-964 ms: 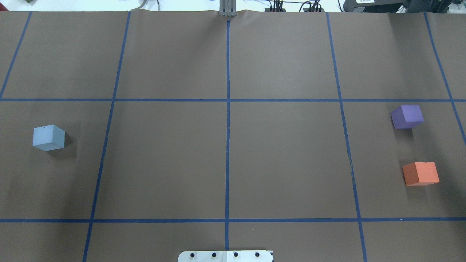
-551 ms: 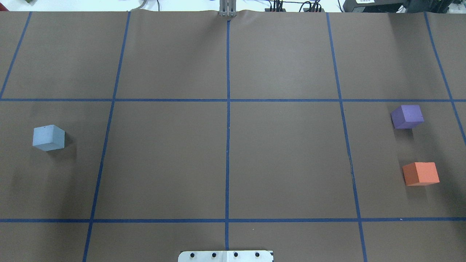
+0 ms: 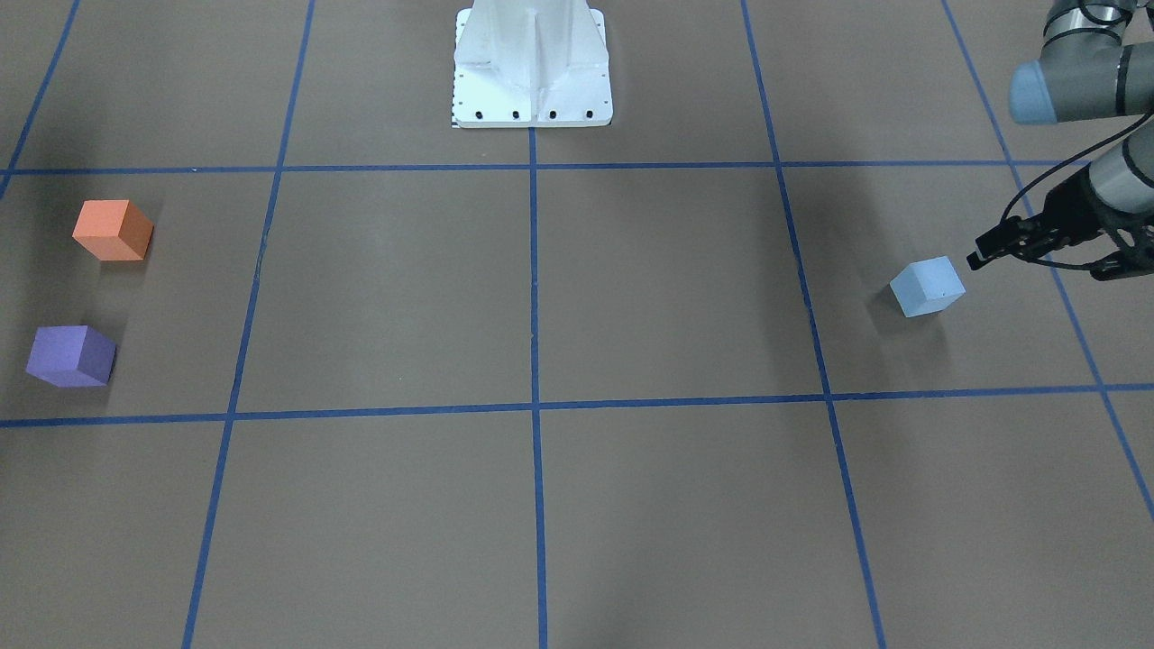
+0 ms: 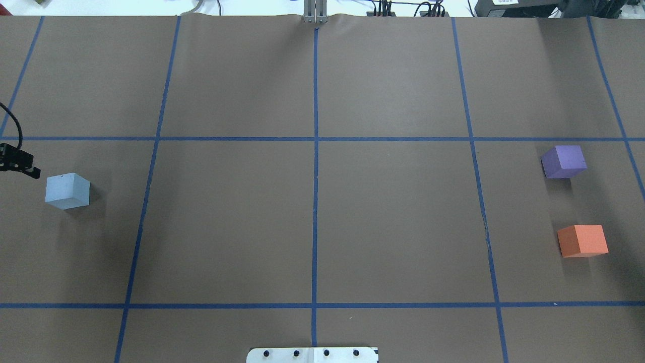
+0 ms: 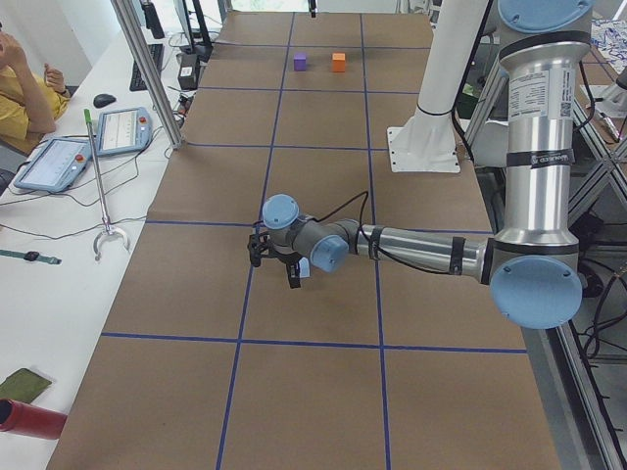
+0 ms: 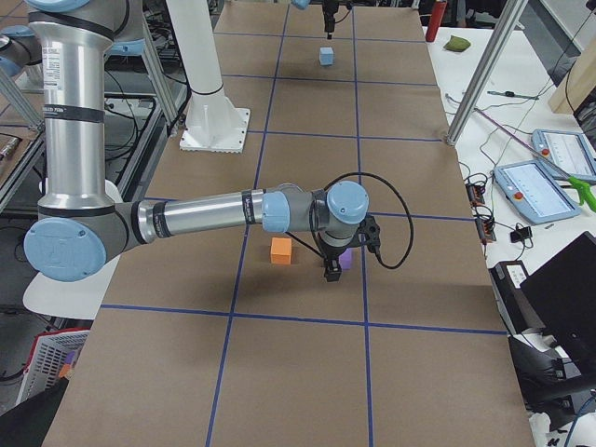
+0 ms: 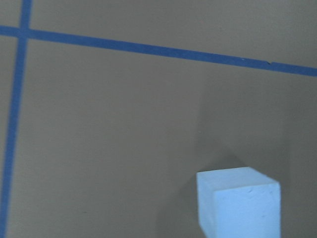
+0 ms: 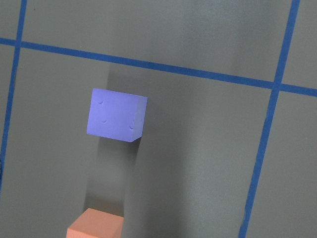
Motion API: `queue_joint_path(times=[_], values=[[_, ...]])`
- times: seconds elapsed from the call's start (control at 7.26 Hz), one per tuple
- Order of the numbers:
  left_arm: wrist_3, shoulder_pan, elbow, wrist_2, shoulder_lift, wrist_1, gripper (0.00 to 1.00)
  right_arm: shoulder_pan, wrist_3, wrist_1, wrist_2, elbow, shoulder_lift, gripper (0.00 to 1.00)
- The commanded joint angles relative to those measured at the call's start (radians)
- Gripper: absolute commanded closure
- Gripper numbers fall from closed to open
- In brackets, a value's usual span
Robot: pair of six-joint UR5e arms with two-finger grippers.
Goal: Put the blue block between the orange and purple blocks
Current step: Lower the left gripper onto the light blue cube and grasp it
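The light blue block [image 4: 67, 191] sits on the brown table at its left side; it also shows in the front view [image 3: 927, 286] and the left wrist view [image 7: 237, 201]. The purple block [image 4: 563, 161] and orange block [image 4: 582, 240] sit apart at the right side, with a gap between them. My left gripper [image 3: 983, 252] hovers just beside the blue block, entering the overhead view's left edge [image 4: 22, 164]; its fingers look apart and empty. My right gripper [image 6: 331, 268] hangs over the purple block [image 8: 116, 121] and shows in the exterior right view and at the top edge of the left view; it is open.
The white robot base plate [image 4: 312, 354] sits at the table's near middle edge. Blue tape lines [image 4: 315, 201] form a grid on the brown paper. A side bench with tablets [image 5: 59, 162] and a metal post [image 5: 147, 73] runs along the far edge.
My left gripper has come into the overhead view at the left edge, close to the blue block. The three blocks have not moved.
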Motion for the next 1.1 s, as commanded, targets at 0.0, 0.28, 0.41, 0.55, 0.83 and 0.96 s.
queue_joint_path(times=[0.0, 0.28, 0.41, 0.55, 0.83, 0.96], values=[[-0.194, 0.077, 0.005, 0.021, -0.04, -0.014, 0.0, -0.001, 0.0, 0.0, 0.001, 0.0, 0.0, 0.0], [-0.213, 0.123, 0.026, 0.09, -0.043, -0.014, 0.0, -0.001, 0.0, -0.002, 0.003, 0.0, 0.0, 0.0], [-0.242, 0.139, 0.036, 0.092, -0.066, -0.014, 0.0, -0.003, 0.0, -0.002, 0.003, 0.0, 0.0, 0.0], [-0.249, 0.158, 0.054, 0.093, -0.079, -0.014, 0.0, -0.003, 0.0, -0.002, 0.003, 0.0, 0.0, 0.0], [-0.248, 0.2, 0.066, 0.145, -0.08, -0.015, 0.01, -0.01, 0.0, -0.002, 0.01, 0.0, -0.002, 0.0], [-0.245, 0.208, 0.069, 0.153, -0.08, -0.014, 0.06, -0.01, -0.001, -0.002, 0.016, 0.0, 0.0, 0.0]])
